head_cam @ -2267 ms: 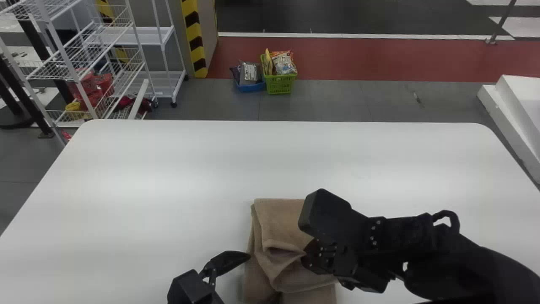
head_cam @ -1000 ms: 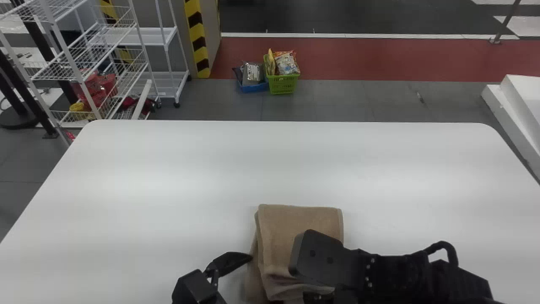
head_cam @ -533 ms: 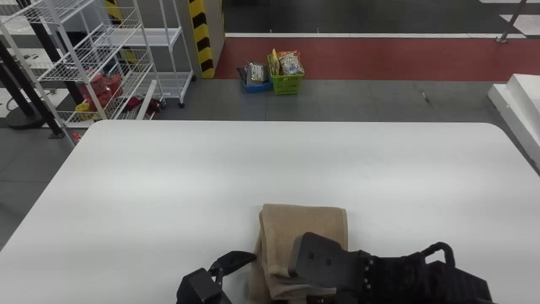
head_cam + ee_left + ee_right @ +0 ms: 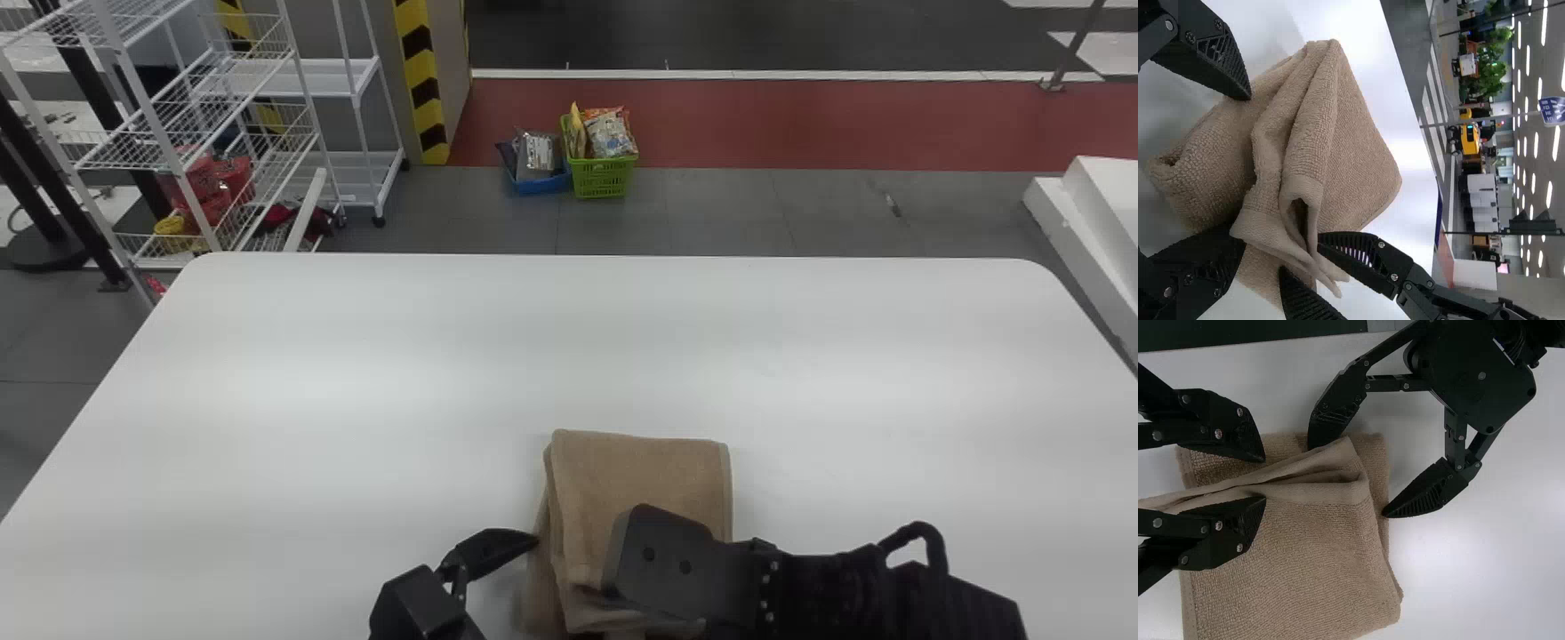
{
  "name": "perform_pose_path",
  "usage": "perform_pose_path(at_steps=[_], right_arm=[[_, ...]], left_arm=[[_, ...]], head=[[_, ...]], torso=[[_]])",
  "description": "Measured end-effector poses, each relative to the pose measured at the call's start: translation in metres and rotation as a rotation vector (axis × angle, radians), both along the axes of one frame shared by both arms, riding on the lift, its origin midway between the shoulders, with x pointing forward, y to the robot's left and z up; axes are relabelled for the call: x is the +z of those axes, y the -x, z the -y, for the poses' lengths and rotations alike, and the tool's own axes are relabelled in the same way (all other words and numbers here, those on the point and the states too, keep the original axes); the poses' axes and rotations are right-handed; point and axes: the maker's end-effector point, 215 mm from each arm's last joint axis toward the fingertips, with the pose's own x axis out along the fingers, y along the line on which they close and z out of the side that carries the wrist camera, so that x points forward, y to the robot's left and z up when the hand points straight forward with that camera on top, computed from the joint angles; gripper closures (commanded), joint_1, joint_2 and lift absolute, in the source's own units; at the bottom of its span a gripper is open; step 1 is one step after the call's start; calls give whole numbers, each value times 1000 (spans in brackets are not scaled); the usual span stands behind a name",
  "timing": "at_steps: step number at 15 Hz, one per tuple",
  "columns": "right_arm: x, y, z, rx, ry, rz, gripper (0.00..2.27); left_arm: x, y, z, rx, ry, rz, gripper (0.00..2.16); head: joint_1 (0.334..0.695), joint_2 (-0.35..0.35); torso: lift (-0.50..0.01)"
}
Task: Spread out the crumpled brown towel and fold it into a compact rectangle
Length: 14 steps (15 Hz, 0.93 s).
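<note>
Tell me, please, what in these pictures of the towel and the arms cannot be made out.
- Towel's near edge: head view, behind the right arm and cut off by the bottom edge.
- Inside of the towel's small opening: left wrist view, lost in folds and shadow.
- Rest of the left arm: head view, cut off by the bottom edge.
- Lower layers' count: right wrist view, top fold covers them.

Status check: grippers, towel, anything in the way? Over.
Left gripper open at the towel's left side. Right gripper open around a loose fold. Towel partly folded, layers uneven. Right arm overlies its near part.
</note>
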Motion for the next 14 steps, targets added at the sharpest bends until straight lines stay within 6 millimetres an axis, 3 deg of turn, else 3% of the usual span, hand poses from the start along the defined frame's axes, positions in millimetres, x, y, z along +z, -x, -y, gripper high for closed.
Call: perform_pose_path(at_steps=[4,5,14], right_arm=[[-3,-3,0,5,8,-1,893],[-2,-4,0,7,7,0,1204],[4,-15,-3,-2,-38,-7,1237]], left_arm=[[0,0,0,-1,0,0,208],[0,0,0,-1,0,0,208],[0,-1,1,-2,0,1,208]], head=[[695,31],[695,31],[695,36]], torso=[[-127],[-127],[-127]])
